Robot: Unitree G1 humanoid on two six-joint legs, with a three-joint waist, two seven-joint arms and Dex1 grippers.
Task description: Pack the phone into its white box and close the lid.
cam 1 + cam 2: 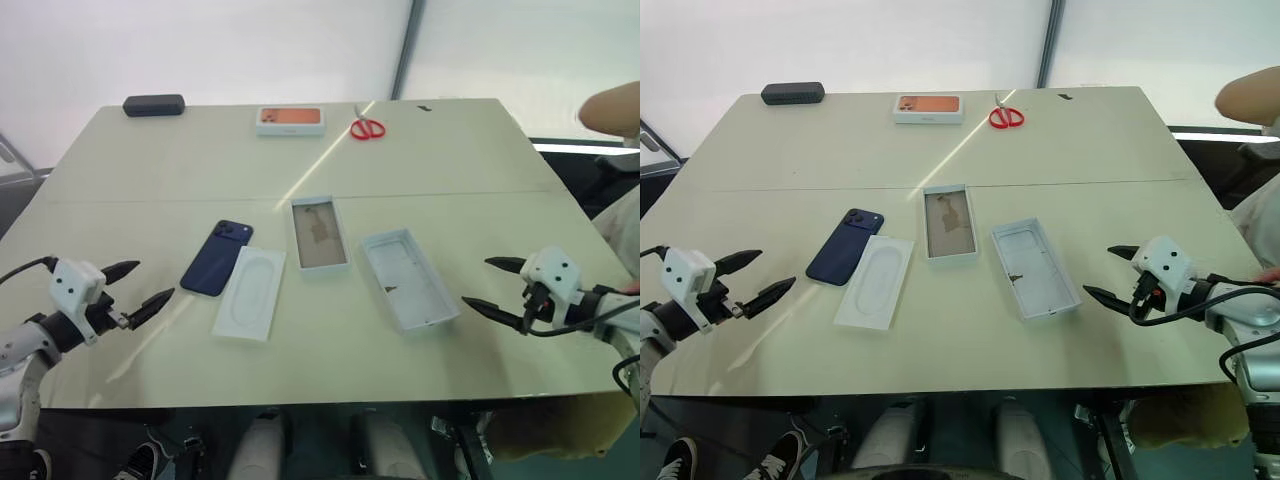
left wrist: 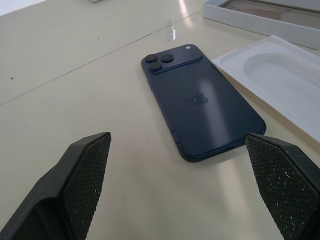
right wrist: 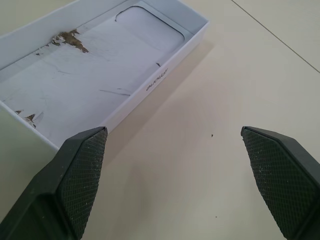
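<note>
The dark blue phone [image 1: 217,257] lies back up on the table, left of centre. A flat white insert [image 1: 250,292] lies beside it. The shallow white box [image 1: 320,250] with a brownish floor sits empty at the centre. To its right the lid [image 1: 408,278] rests open side up, white inside. My left gripper [image 1: 155,279] hovers open to the left of the phone and points at it; the left wrist view has the phone [image 2: 200,102] just ahead of the fingers. My right gripper [image 1: 475,281] is open, empty and right of the lid [image 3: 90,80].
At the far edge of the table are a black oblong case [image 1: 153,105], a white box with an orange picture [image 1: 290,120] and red scissors [image 1: 367,128]. A person's arm [image 1: 610,108] shows at the far right. The table's front edge runs just below both grippers.
</note>
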